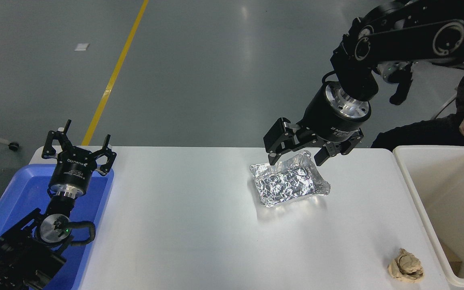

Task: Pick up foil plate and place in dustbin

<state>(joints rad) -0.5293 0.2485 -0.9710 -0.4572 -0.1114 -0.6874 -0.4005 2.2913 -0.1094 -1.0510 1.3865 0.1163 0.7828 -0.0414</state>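
The foil plate (287, 181) lay on the white table (183, 225), well left of the dustbin (417, 193). The right gripper (296, 159) hung over the plate's far edge with its jaws spread wide, both fingertips high above the plate. The left gripper (79, 147), also spread wide, was parked far left of the plate over a blue tray (10, 201), and a beige paper lump (406, 266) sat nearer the camera beside the dustbin.

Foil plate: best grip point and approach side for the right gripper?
Probably the far raised rim of the foil plate, taken from above. The plate lies flat on the white table, so only the thin rim offers an edge. The right gripper hangs open over that rim, jaws high above it.
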